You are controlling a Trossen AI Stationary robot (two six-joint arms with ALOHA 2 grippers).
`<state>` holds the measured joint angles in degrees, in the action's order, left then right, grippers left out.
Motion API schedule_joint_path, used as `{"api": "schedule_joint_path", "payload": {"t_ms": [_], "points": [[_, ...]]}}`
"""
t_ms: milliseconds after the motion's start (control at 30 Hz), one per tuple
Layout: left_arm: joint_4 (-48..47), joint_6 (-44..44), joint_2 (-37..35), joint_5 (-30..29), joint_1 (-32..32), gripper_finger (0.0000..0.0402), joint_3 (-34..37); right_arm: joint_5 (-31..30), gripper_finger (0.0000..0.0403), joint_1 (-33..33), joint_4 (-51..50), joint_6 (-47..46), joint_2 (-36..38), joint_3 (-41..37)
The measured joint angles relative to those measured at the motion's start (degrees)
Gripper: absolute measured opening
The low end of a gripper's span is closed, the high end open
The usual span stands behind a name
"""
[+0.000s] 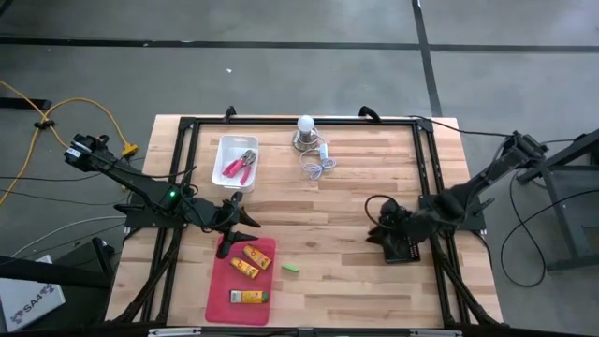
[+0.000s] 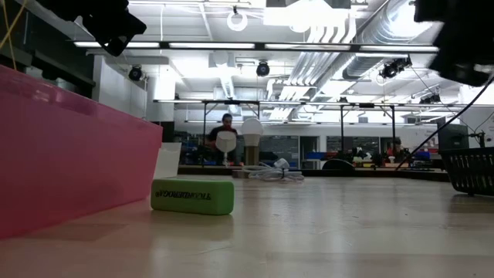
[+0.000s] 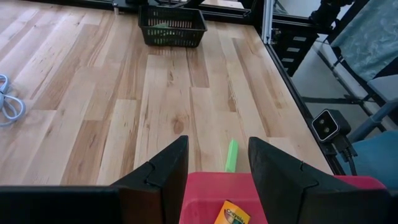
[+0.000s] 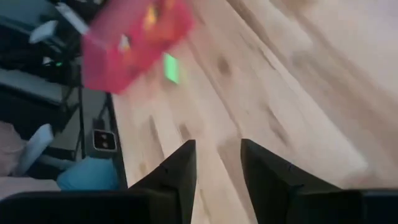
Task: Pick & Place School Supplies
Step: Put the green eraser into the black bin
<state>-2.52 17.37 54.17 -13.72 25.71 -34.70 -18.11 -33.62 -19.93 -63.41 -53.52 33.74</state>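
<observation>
A red tray (image 1: 267, 298) lies at the table's near left with three orange-yellow oblong boxes in it, one (image 3: 231, 213) showing just below my left fingers. My left gripper (image 1: 241, 213) hovers open above the tray's far end. A light-green stick (image 1: 291, 269) lies flat on the wood beside the tray's right edge and also shows close up in the low view (image 2: 193, 196). A pink-handled tool (image 1: 241, 166) lies in a white tray (image 1: 227, 148). My right gripper (image 1: 379, 220) is open above the table by a black basket (image 1: 404, 248), with nothing between its fingers.
A white bulb (image 1: 305, 124) with a coiled cord (image 1: 318, 166) stands at the table's far middle. The black basket (image 3: 172, 26) holds some light-green pieces. Bare wood lies between the red tray and the basket. A black frame rims the table.
</observation>
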Motion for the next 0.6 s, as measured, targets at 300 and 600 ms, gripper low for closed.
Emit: {"api": "schedule_joint_path", "payload": {"t_ms": [300,600], "points": [[0.0,0.0,0.0,0.0,0.0,0.0161,0.0,4.6,0.0114,7.2,15.0,20.9,-4.6,0.0],[0.0,0.0,0.0,0.0,0.0,0.0161,0.0,11.3,0.0114,12.4,18.6,31.6,-12.9,5.6]]}}
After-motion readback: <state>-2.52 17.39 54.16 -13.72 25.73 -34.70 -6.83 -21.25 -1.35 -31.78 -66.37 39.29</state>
